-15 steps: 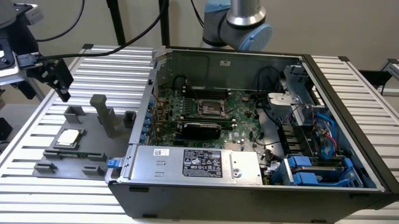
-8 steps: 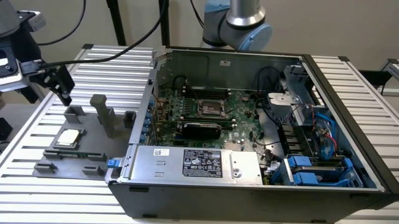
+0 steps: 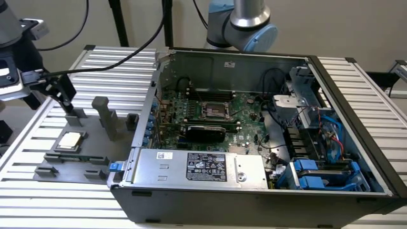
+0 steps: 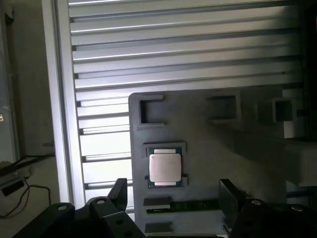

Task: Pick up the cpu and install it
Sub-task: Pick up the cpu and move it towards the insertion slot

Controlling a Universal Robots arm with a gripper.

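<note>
CPU (image 3: 70,139) awaiting pickup: the small square chip, its pale silvery metal top catching the light above a thin green border, lies flat in a shallow seat on the grey fixture tray (image 3: 95,143) on the slatted aluminium table (image 3: 38,205), well to the exterior view's left of the open computer case (image 3: 356,95) and outside it. The gripper (image 3: 64,102) hangs above the far part of the tray, clear of the chip, its two black fingers spread wide and holding nothing. In the wrist view the CPU (image 4: 165,167) sits squarely between the lines of the two fingers (image 4: 119,191), apart from both, so the work appears to be at the approach stage of the pickup, with installation not begun: inside the case the dark socket (image 3: 213,110) on the green motherboard (image 3: 248,109) looks unfilled. A clean grasp would call for the jaws to straddle the chip's thin opposite edges, level and centred, since so flat a part offers little to pinch and its seat leaves small room beside it.
</note>
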